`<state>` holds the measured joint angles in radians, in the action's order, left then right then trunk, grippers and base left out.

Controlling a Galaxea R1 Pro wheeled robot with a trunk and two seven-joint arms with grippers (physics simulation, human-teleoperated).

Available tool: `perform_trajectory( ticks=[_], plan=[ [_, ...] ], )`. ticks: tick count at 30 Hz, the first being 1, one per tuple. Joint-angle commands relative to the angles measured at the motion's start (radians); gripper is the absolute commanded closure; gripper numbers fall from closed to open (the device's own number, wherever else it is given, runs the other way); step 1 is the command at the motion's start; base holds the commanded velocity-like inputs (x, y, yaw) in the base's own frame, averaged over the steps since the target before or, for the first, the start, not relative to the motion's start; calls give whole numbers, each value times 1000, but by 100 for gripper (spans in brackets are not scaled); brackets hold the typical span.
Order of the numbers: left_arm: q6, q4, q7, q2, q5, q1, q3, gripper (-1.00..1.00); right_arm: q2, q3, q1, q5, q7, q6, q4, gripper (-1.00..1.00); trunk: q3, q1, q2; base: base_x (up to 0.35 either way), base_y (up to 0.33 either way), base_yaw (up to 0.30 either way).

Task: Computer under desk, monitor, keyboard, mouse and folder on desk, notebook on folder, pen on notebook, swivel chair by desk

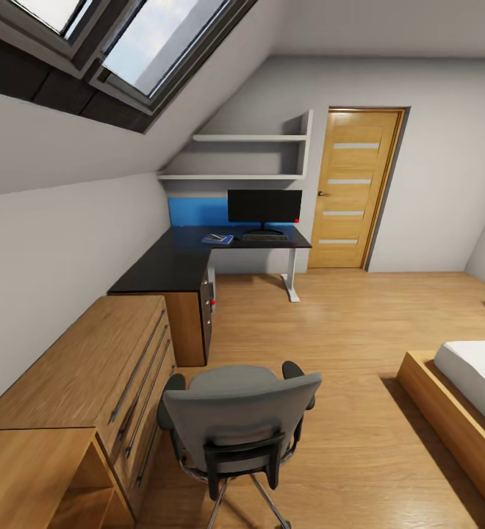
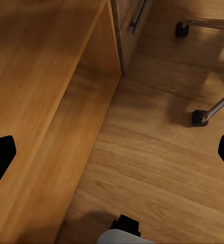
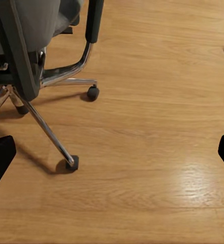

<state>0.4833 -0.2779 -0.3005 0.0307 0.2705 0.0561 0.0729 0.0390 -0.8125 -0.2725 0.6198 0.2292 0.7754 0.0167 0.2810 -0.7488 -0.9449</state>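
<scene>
well, the swivel chair (image 1: 239,426) stands on the floor well apart from the desk (image 1: 198,253), its back toward the robot. it should roll easily on its castors yet swing about its stem, so push at the stiff backrest. left gripper (image 2: 112,152) and right gripper (image 3: 112,152) both hover spread wide, holding nothing.
</scene>
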Motion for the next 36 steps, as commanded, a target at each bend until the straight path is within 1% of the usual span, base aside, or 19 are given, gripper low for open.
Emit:
perform_trajectory(
  ticks=[1, 4, 6, 9, 31, 36],
  plan=[
    [4, -1, -6, 0, 8, 1, 7, -100, 1, -9, -1, 0, 8, 0, 2, -100, 1, 0, -1, 0, 1, 0],
    [4, -2, -6, 1, 8, 1, 6, -100, 0, -9, -1, 0, 8, -13, 2, -100, 1, 0, -1, 0, 0, 0],
    [4, -3, -6, 1, 9, 1, 6, -100, 0, -9, -1, 0, 8, -36, 1, -100, 8, -8, -15, 0, 0, 0],
    [4, -3, -6, 1, 10, 1, 6, -100, 0, -9, -1, 0, 8, -48, 0, -100, 17, -19, -36, 0, 0, 0],
    [-14, 0, -11, 0, 12, 1, 6, -100, -2, -10, -1, -5, 5, -48, -1, -100, 86, -104, -190, 0, 0, 0],
    [-21, 0, -15, 1, 11, 1, 5, -100, -2, -10, -1, -5, 2, -48, -1, -100, 102, -123, -225, 0, 0, -175]
  ],
)
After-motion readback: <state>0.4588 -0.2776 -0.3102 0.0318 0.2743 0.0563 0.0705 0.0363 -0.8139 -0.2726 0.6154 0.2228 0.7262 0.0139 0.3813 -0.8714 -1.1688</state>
